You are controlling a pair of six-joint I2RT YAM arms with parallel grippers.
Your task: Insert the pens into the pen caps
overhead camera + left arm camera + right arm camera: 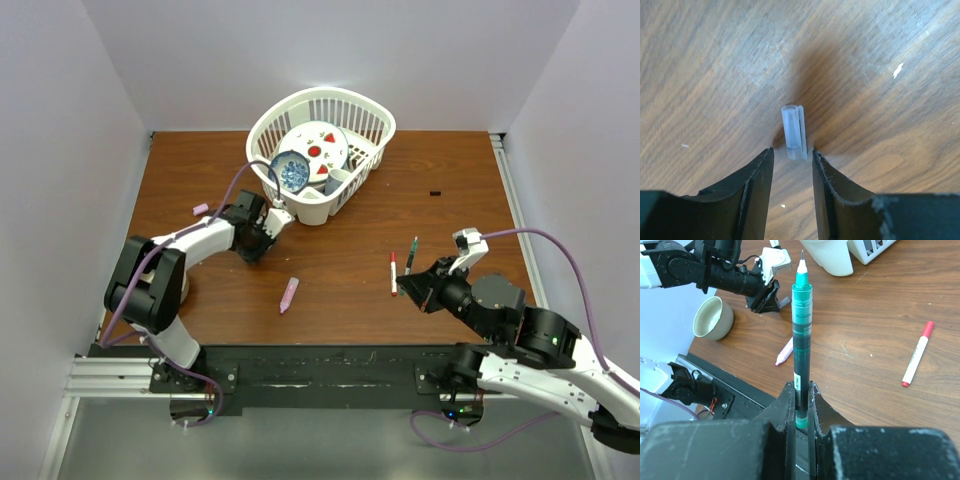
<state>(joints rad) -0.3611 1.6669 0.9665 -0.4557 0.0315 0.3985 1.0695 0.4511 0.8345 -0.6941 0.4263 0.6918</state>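
Walnut-brown wood grain is running across the table (350, 330), smooth and faintly glossy, with a white slotted plastic basket (370, 125) sitting at the back. Near it, the left gripper (793, 151) is hanging low with its dark fingers parted, bracketing the near end of a clear pen cap (793, 131) without visibly touching it. This cap is a short, frosted, slippery-looking tube with a clip ridge running along one side, lying flat on the wood. The right gripper (801, 386) is clamping the tail of a slim green pen (801, 330), its fine tip pointing away. For a sound pick, the left fingers should be closing squarely on the tube's round walls rather than on the ridge, low enough not to squirt it free. Which end is open I cannot tell. A pink marker (288, 294) and a red-capped white pen (393, 272) are lying apart, waiting.
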